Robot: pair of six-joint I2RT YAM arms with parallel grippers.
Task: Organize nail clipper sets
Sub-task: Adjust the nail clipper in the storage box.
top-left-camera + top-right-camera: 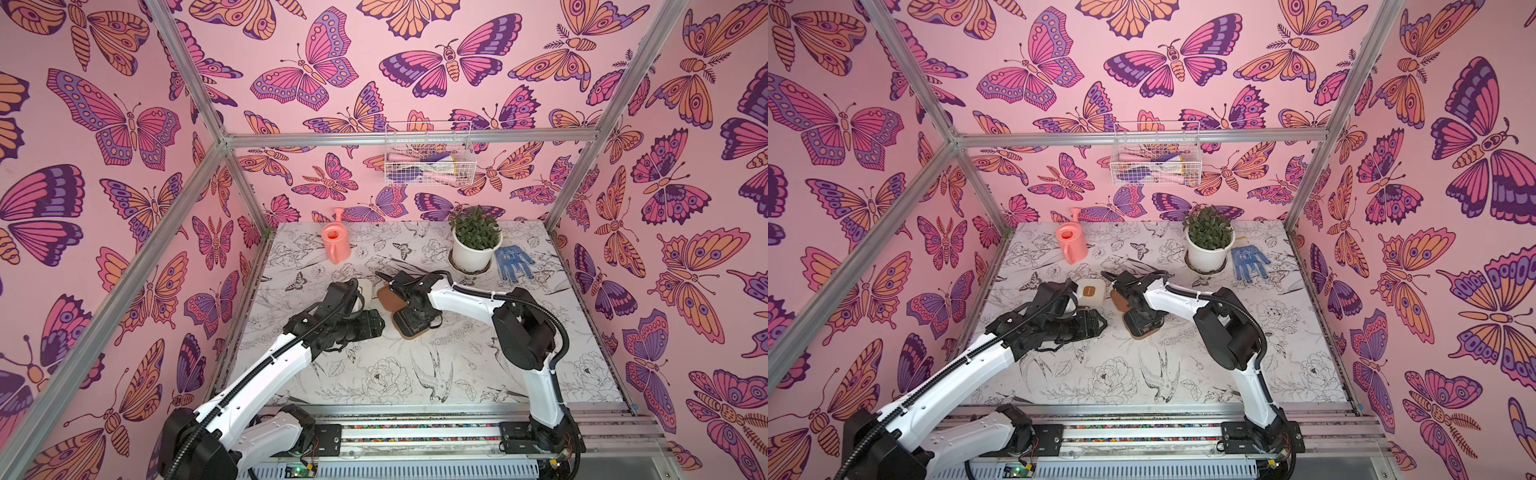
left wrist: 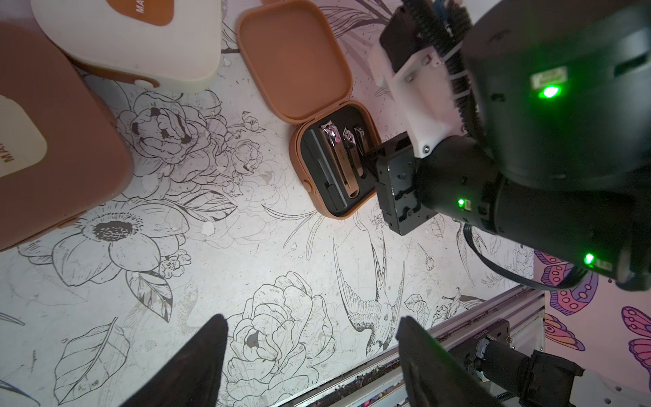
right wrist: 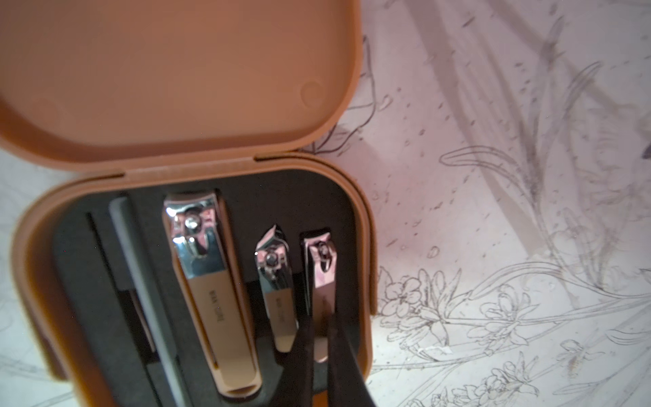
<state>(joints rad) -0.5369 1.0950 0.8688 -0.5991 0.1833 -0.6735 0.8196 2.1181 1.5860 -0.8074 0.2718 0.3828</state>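
- The open tan case lies flat mid-table with its lid folded back, exposing the slots.
- The right gripper reaches in, its jaws apparently pinching the smallest clipper, probably to seat it.
- The left gripper hovers with jaws spread and empty, near the closed cream case.

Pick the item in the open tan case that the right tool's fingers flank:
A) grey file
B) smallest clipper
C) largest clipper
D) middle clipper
B: the right wrist view shows the right tool with one finger on each side of the smallest clipper, in the end slot of the open case.
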